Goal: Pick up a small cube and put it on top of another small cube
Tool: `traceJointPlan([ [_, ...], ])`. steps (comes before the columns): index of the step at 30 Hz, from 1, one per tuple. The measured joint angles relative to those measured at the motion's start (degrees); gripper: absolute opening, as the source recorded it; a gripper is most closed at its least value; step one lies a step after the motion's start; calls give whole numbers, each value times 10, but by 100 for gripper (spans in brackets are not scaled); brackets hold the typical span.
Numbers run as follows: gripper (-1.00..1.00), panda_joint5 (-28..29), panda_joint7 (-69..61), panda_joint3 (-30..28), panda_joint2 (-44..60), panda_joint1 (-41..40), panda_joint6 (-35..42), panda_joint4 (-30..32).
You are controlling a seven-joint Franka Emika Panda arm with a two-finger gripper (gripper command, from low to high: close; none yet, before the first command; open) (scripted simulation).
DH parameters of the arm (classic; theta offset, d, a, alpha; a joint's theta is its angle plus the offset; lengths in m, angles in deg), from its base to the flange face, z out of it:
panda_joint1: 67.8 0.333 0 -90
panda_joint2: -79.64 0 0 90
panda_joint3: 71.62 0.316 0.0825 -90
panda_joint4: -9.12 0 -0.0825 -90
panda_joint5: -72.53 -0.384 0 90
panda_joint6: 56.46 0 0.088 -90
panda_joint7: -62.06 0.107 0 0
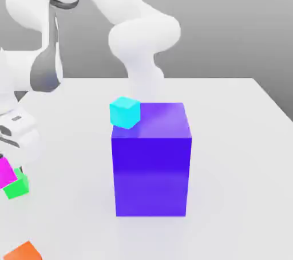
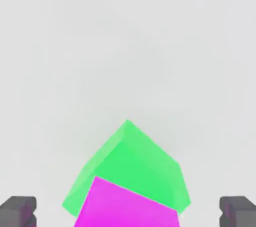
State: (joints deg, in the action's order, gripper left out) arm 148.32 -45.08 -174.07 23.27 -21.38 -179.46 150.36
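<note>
At the exterior view's left edge, the pink cube (image 1: pixel 6 173) was cut by the frame, under the white hand (image 1: pixel 17 133) of the robot. The pincer (image 2: pixel 128 212) stood wide; in the hand view, its two dark fingers (image 2: pixel 17 212) were at opposite sides of the pink cube, with free space between each finger and the cube, so it was not gripped. The green cube (image 1: pixel 17 185) came next, partly covered by the pink one. The hand view showed more of this pair: the pink cube lay over part of the green cube, and the two were turned differently. If they touched, I could not tell. Low down, near the same edge, was the orange cube (image 1: pixel 24 252), also cut by the frame. Further right, the cyan cube (image 1: pixel 125 113) was at the left side of the top of the blue block (image 1: pixel 151 176), a little past its edge. The block stood upright on the pale table (image 1: pixel 234 167), and the white arm (image 1: pixel 143 35) bent behind it.
</note>
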Motion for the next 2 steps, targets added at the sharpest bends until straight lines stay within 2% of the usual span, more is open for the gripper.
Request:
traceJointPlan([
  [2, 100, -34, -14, 46, 6, -27, 22, 6],
])
